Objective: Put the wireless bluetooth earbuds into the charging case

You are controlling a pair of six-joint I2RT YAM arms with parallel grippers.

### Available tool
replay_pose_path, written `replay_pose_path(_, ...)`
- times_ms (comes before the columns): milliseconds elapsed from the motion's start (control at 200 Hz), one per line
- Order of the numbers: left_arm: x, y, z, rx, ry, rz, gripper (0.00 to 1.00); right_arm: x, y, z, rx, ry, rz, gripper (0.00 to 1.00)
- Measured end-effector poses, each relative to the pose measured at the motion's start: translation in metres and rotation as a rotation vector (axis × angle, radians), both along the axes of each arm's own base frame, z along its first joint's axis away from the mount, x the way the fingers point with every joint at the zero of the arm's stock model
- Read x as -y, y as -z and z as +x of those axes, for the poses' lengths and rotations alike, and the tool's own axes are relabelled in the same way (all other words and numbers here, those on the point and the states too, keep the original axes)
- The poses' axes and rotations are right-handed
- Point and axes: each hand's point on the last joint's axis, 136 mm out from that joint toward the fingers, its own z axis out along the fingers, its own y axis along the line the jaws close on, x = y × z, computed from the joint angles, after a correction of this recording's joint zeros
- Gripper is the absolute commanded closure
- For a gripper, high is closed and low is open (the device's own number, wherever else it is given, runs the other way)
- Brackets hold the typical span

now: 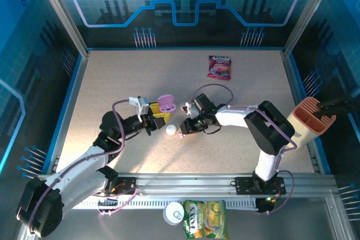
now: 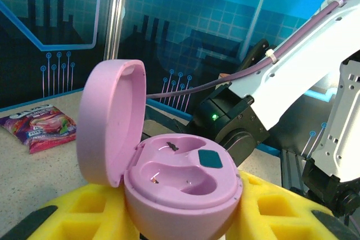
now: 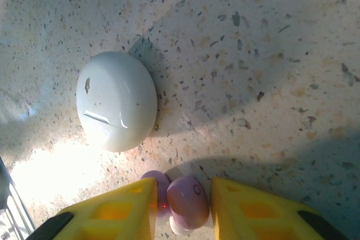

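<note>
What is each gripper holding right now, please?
Left gripper: closed on the open pink case.
Right gripper: part open around a pink earbud.

A: Left arm [image 1: 76, 168]: white shells, black joint housings. A thin lavender cable [image 1: 114, 111] loops along it.
B: Right arm [image 1: 233, 117] built the same, with a white link and a bulky black elbow. Noted a white zip tie [image 2: 271, 57] on its shell and a small green light [image 2: 214, 117] on a black joint.
A: Left gripper [image 2: 180, 217]: yellow moulded fingers [image 2: 79, 212], rectangular pockets, dark corner patches.
B: Right gripper [image 3: 183, 209] matches: yellow, pocketed, grey-black corners.
</note>
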Motion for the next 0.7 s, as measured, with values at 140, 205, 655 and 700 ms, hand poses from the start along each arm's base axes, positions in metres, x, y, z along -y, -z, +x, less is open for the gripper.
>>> replay_pose_path(140,0.0,0.001,0.0,-0.003,0.0,0.001,0.69,0.0,0.0,0.0,0.0,0.002,0.004,0.73)
replay_pose_path(205,0.0,0.001,0.0,-0.003,0.0,0.001,0.69,0.001,0.001,-0.001,-0.002,0.005,0.004,0.76)
replay_pose_path(655,0.001,0.002,0.001,-0.006,0.0,0.003,0.7,0.012,-0.011,0.003,0.031,0.074,-0.014,0.78)
replay_pose_path(700,0.001,0.002,0.001,-0.006,0.0,0.003,0.7,0.018,-0.016,0.005,0.051,0.101,-0.022,0.78)
